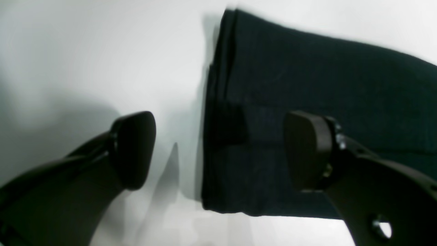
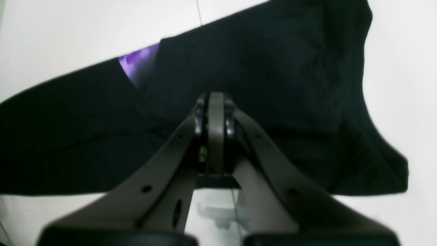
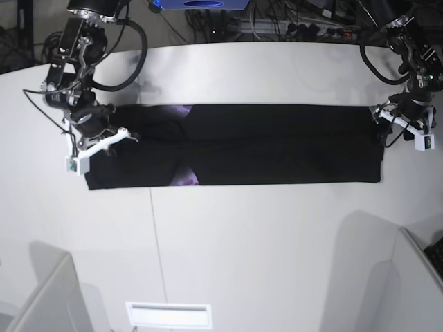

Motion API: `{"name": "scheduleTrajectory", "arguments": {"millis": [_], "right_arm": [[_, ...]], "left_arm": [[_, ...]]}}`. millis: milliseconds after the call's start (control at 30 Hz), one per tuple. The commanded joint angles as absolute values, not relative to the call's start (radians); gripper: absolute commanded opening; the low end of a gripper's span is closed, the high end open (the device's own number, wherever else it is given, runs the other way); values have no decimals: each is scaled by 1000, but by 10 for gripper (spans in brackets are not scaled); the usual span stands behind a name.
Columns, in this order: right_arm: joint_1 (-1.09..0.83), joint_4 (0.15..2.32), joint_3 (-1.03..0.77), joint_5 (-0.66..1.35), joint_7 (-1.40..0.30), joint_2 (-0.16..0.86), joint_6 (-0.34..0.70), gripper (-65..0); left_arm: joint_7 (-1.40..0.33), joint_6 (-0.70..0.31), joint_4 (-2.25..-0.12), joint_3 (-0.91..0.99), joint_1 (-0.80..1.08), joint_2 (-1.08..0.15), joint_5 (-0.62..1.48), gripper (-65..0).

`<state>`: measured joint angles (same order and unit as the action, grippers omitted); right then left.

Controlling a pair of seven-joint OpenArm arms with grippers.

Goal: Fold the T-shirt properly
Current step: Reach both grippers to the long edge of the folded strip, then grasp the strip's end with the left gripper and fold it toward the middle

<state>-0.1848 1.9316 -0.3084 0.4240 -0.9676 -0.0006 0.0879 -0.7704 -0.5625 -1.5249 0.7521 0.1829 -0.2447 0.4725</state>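
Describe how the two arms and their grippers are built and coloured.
Both arms are black, jointed, with looping black cables and white camera mounts at the wrists. The left gripper has dark curved fingers with rounded matte pads. The right gripper has grey-brown fingers with visible screws.

T-shirt [image 3: 277, 145] black matt cloth, soft knit, fine ribbed weave seen close in left wrist view, purple print patch slightly shinier; table [image 3: 242, 242] smooth white, faint sheen; left gripper [image 1: 218, 150] pads matt dark plastic, small metal screws; right gripper [image 2: 216, 102] same matt dark plastic
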Motion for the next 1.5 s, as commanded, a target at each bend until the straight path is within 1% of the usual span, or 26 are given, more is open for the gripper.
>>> {"name": "scheduleTrajectory", "arguments": {"millis": [0, 67, 300, 533, 600, 633, 700, 767, 900, 933, 1167, 1467], "right_arm": [[-176, 1952, -311, 437, -944, 2, 116, -650], [-185, 1952, -312, 437, -946, 2, 139, -650], [-205, 1954, -314, 437, -944, 2, 139, -650], [-216, 1969, -314, 437, -946, 1, 139, -650], [-225, 1969, -315, 437, -944, 1, 139, -650], [-226, 1971, -317, 437, -944, 1, 139, -650], [-228, 1971, -321, 437, -944, 1, 139, -650], [-237, 1971, -321, 437, -944, 2, 139, -650], [-240, 1983, -323, 438, -944, 2, 140, -650], [-240, 1983, -323, 438, -944, 2, 140, -650], [-242, 1983, -325, 549, -944, 5, 140, -650], [-242, 1982, -325, 556, -947, 2, 140, -650]], "left_arm": [[-754, -570, -1538, 757, 163, -262, 483, -87], [-757, -570, -1518, 757, 143, -260, 475, -87], [-756, -570, -1395, 757, 73, -266, 473, -87], [-753, -570, -1287, 656, 41, -268, 472, -89], [-753, -570, -1265, 648, 36, -268, 472, -100], [-753, -570, -1250, 644, 33, -268, 472, -127], [-753, -570, -1224, 644, 30, -268, 472, -224], [-753, -570, -1205, 644, 28, -268, 472, -339], [-753, -570, -1199, 644, 28, -282, 472, -604], [-753, -570, -1199, 647, 28, -283, 472, -650], [-753, -570, -1211, 653, 31, -335, 473, -650], [-751, -570, -1383, 684, 96, -346, 473, -650]]}}
